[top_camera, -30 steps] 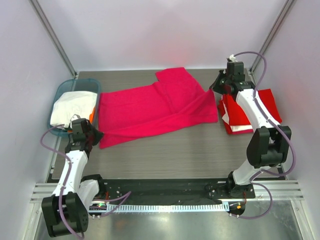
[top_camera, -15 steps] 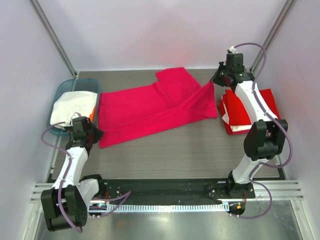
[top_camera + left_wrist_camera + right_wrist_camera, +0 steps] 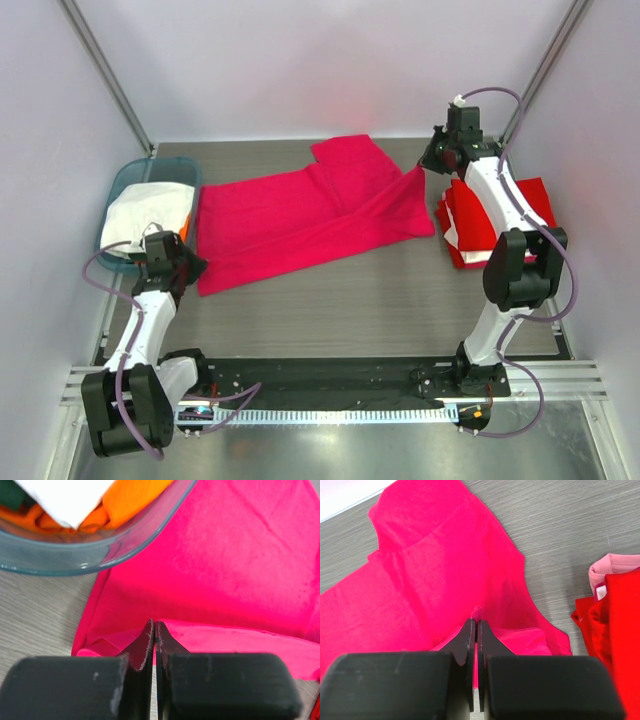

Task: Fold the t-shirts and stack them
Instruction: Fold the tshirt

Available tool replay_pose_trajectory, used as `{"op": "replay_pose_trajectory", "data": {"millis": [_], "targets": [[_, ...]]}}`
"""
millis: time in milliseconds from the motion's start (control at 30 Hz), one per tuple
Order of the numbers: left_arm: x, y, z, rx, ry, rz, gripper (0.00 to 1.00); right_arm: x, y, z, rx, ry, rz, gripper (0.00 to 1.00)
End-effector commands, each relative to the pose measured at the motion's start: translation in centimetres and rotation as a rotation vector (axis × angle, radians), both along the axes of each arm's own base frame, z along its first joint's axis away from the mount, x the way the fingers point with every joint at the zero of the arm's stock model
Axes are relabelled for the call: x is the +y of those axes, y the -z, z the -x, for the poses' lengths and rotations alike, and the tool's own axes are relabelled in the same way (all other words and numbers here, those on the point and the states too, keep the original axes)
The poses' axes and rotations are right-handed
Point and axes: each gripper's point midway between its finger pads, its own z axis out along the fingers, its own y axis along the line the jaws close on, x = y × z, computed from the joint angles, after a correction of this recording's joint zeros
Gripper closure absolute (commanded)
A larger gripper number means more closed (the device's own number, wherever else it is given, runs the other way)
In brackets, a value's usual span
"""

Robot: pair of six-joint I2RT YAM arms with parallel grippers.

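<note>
A magenta-pink t-shirt (image 3: 300,215) lies spread across the middle of the table. My left gripper (image 3: 190,268) is shut on its near-left edge, and a thin fold of pink cloth shows between the tips (image 3: 154,627). My right gripper (image 3: 420,170) is shut on the shirt's right edge and holds it raised off the table, with a small tuft of cloth poking past the tips (image 3: 476,622). Folded bright red t-shirts (image 3: 500,225) are stacked at the right, just beyond the right arm. A white t-shirt (image 3: 140,215) lies in the basket.
A teal plastic basket (image 3: 130,180) stands at the far left, right beside the left gripper, with orange cloth (image 3: 130,505) under the white one. A pale pink layer (image 3: 607,565) shows at the red stack's edge. Frame posts rise at both back corners.
My right gripper has moved back and slightly left, lifting the shirt's right edge with it. The left gripper has crept a little toward the back, still on the shirt's near-left edge.
</note>
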Motion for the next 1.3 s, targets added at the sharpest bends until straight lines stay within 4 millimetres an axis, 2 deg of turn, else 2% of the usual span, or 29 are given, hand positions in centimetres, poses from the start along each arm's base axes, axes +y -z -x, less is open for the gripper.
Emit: {"op": "replay_pose_trajectory", "data": {"millis": [0, 333, 567, 733, 1067, 1267], "targets": [[1.0, -2.7, -2.3, -0.102, -0.019, -0.046, 1.00, 0.2, -2.8, -1.2, -0.078, -0.011, 0.008, 0.99], [1.1, -1.8, -2.9, -0.078, -0.027, -0.032, 1.00, 0.4, -2.1, -1.9, -0.065, -0.017, 0.002, 0.99], [1.9, -1.4, -3.1, -0.069, -0.065, -0.058, 1.00, 0.5, -1.5, -2.6, -0.056, -0.019, -0.004, 0.99], [1.8, -0.8, -3.3, -0.064, -0.065, -0.047, 0.99, 0.8, -0.6, -3.3, -0.042, -0.029, -0.006, 0.99], [1.7, -0.7, -4.1, -0.088, -0.063, -0.034, 0.99, 0.9, 1.2, -4.6, -0.016, -0.031, -0.006, 0.98], [1.6, -0.7, -4.3, -0.092, -0.059, -0.031, 0.99, 1.2, 1.2, -5.3, -0.020, -0.034, -0.022, 0.98]]}}
